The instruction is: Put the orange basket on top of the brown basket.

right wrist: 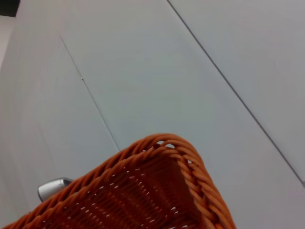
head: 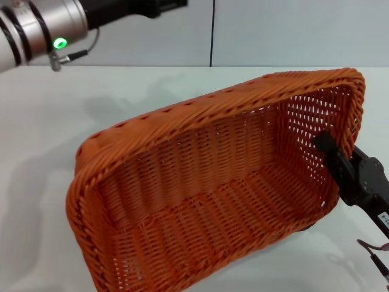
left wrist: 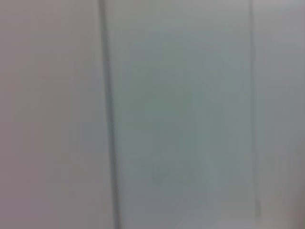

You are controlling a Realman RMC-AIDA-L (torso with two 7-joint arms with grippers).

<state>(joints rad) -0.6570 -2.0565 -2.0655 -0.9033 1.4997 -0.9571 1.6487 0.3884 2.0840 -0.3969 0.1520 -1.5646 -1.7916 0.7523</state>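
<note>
Left arm (head: 42, 27) moving at 11 o'clock of head view, green light on, raised off the white table (head: 55, 121); its gripper is out of view, so pincer state can't be told. Left wrist view shows only pale wall panels. Orange basket (head: 206, 188) fills centre, tipped up with its opening facing the camera, lower corner at 7 o'clock, high corner at 1 o'clock. Right gripper (head: 340, 167) at 3 o'clock, black fingers clamped on the basket's short end wall by the rim. Right wrist view: basket's braided rim corner (right wrist: 167, 186) against the wall. Brown basket not visible.
</note>
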